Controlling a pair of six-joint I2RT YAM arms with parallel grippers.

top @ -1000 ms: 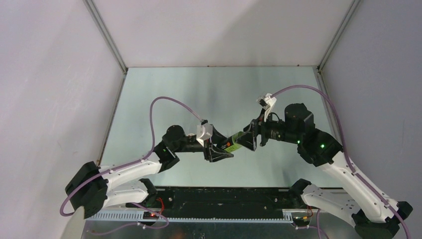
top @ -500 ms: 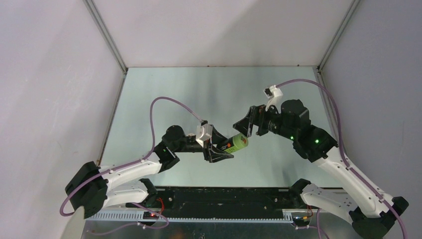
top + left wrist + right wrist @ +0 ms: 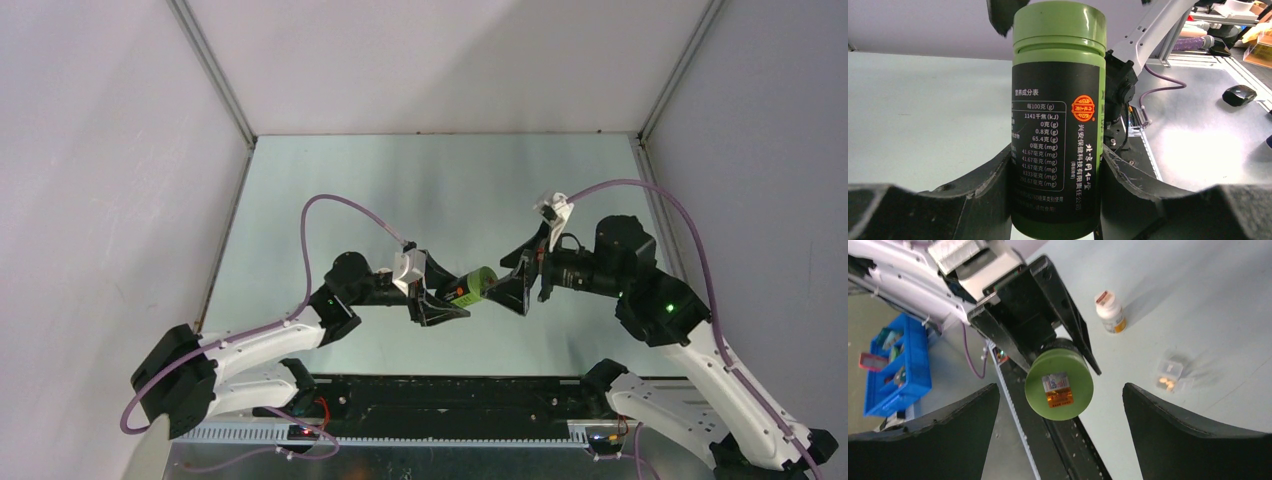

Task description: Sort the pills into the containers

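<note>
My left gripper point(image 3: 1057, 200) point(image 3: 447, 300) is shut on the lower body of a green bottle point(image 3: 1055, 125) point(image 3: 470, 286) with a black label, held above the table with its green cap point(image 3: 1059, 385) on. The cap faces the right wrist camera, midway between the wide-open jaws of my right gripper point(image 3: 1060, 388) point(image 3: 516, 284), which touch nothing. The containers point(image 3: 1173, 371), a small translucent pill box, lie on the table beyond the cap, with a few orange pills point(image 3: 1165, 383) in one compartment. They are hidden in the top view.
A small white bottle point(image 3: 1110, 312) with an orange label stands on the table past the pill box. A blue bin point(image 3: 895, 365) sits off the table's near side. The black base rail point(image 3: 450, 395) runs along the near edge.
My right gripper let go of the cap end, opened wide, swung up and away, then came back level with the cap. The left gripper and bottle have stayed put.
</note>
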